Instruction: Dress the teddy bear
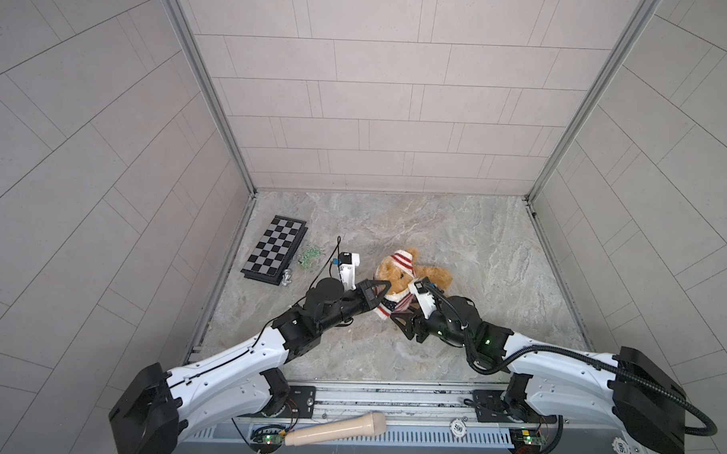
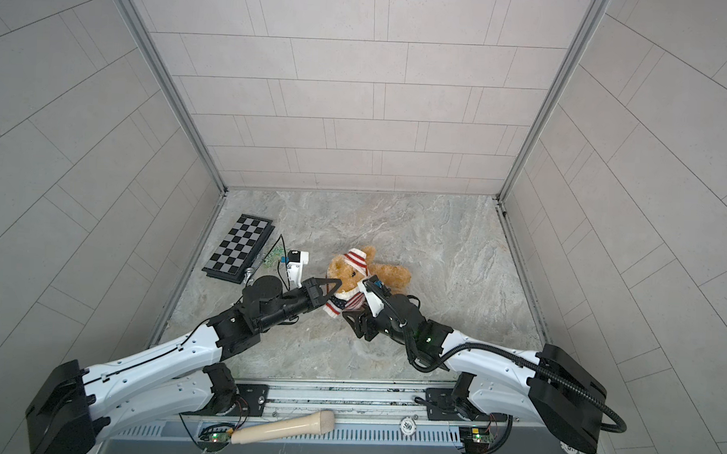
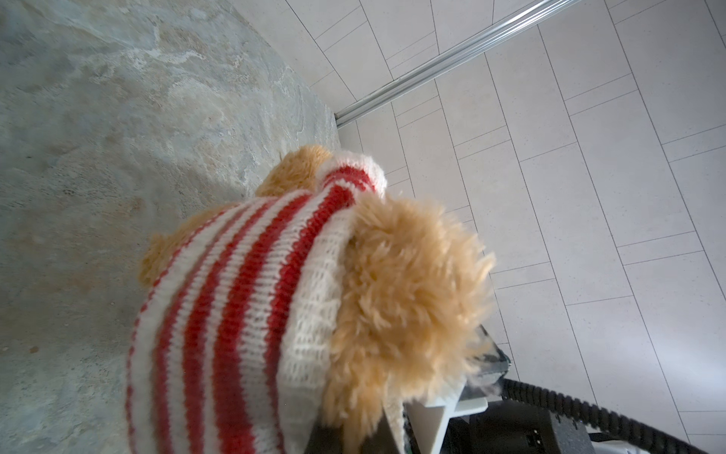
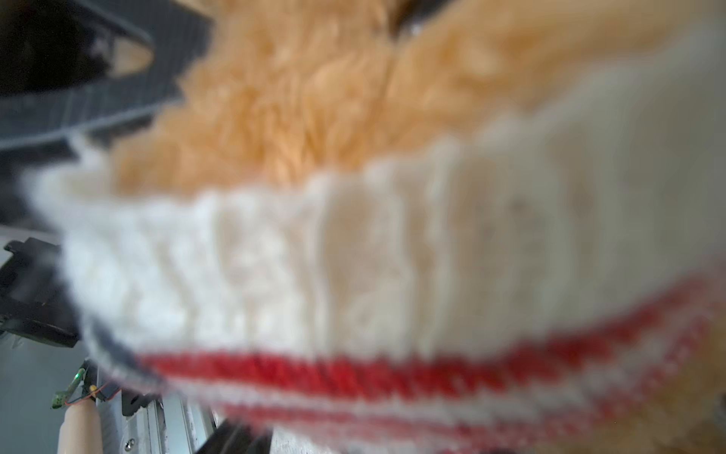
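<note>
Bear: teddy bear (image 1: 397,275) lay mid-surface (image 1: 477,248), between the two pincers, with the striped sweater (image 1: 393,304) partly on it.
Left pincer (image 1: 384,289): closed narrow on the sweater edge, tips right at the bear's face.
Right pincer (image 1: 398,324): jaws apart, just beside the sweater hem on the bear's near side.
Right wrist view: blurred, fur and white hem (image 4: 353,251) filled it.
Chessboard (image 1: 275,250): well apart, far left.

place: robot lab cell | cues: panelled walls (image 1: 379,91), aluminium posts (image 1: 208,89)
</note>
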{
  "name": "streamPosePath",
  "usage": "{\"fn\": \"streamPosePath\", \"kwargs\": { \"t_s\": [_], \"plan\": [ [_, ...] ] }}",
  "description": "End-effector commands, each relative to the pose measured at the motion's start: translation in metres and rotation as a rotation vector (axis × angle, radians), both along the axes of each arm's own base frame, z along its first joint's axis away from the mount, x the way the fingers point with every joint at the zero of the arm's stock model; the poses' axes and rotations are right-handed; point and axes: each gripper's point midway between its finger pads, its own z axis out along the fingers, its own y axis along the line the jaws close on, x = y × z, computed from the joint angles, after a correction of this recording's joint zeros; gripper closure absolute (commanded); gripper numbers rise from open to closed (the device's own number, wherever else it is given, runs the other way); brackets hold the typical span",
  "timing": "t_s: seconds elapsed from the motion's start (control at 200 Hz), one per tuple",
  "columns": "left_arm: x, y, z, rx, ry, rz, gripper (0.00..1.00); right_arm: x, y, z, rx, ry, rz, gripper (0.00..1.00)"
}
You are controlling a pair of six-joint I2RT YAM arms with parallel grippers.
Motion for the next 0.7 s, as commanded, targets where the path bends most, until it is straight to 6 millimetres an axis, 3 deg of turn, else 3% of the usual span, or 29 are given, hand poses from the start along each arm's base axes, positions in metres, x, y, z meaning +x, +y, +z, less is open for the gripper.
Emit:
{"fn": "streamPosePath", "kwargs": {
  "t_s": [0.0,0.26,0.436,0.696],
  "plan": [
    [0.002,-0.005,0.030,-0.085,-0.069,0.005,1.00,0.008,0.004,0.016,0.061,-0.005,-0.021,0.42],
    [0.002,0.000,0.030,-0.082,-0.074,0.021,1.00,0.013,-0.011,0.007,0.035,-0.001,-0.081,0.77],
    [0.007,0.014,0.029,-0.074,-0.071,0.062,1.00,0.019,-0.036,-0.022,-0.066,0.041,-0.151,0.99],
    [0.013,0.032,0.013,-0.037,-0.053,0.108,1.00,0.027,-0.080,-0.051,-0.175,0.084,-0.251,1.00]
  ]
}}
